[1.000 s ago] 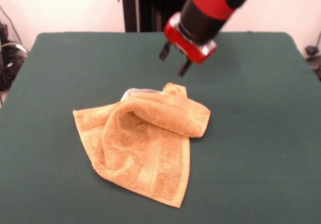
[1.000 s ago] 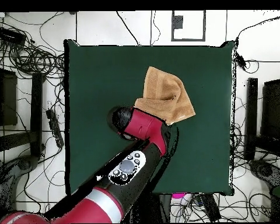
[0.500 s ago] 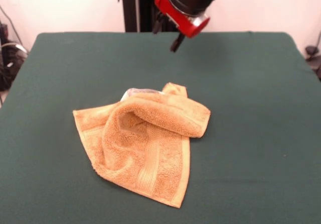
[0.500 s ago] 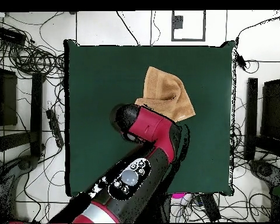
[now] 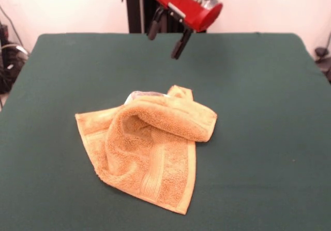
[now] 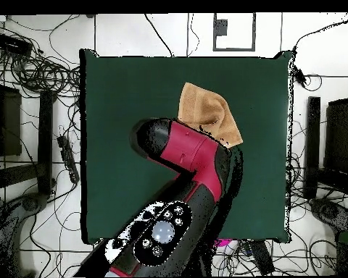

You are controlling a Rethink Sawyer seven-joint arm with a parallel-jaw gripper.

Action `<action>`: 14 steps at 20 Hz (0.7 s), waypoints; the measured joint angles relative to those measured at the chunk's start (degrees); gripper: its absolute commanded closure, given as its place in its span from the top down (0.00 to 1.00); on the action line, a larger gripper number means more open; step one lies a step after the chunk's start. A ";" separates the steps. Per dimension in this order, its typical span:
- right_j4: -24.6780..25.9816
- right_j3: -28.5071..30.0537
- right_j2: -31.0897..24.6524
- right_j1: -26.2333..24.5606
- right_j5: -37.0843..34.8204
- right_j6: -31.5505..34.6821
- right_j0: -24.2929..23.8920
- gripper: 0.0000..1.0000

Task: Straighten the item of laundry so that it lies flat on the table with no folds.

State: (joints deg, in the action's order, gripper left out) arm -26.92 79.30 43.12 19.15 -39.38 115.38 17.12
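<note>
1 towel lies crumpled at the frame's lower centre on the green desk, its upper part rolled over itself. 1 gripper hangs at the top, jaws spread and empty. Best to pinch an outer corner and drag outward.

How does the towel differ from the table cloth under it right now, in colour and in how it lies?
The towel is orange-tan and looped terry; the table cover is dark green and smooth. The towel is rumpled, with one part rolled over itself into a raised fold; the table cover lies flat. The towel takes up a small patch; the table spreads far beyond it on all sides. Both are cloth. The gripper hangs open above, clear of both.
</note>
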 measured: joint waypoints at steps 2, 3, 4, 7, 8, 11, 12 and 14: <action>0.25 -2.87 -0.01 0.28 -0.77 0.00 -1.01 1.00; 0.44 -4.31 -0.05 0.28 -1.19 0.00 -1.58 1.00; 0.61 -5.21 -0.11 0.28 -1.46 0.00 -1.96 1.00; 1.61 -9.64 -0.52 0.16 -2.75 0.00 -3.84 1.00; 1.90 -11.05 -0.71 0.09 -3.13 0.00 -4.48 1.00; 2.41 -15.37 -1.86 -0.27 -3.54 0.00 -6.62 1.00; 2.44 -16.01 -2.17 -0.34 -3.56 0.00 -6.97 1.00; 2.47 -17.84 -3.54 -0.48 -3.54 0.00 -8.14 1.00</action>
State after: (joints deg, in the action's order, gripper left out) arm -24.45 61.46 39.57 18.67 -42.92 115.38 8.98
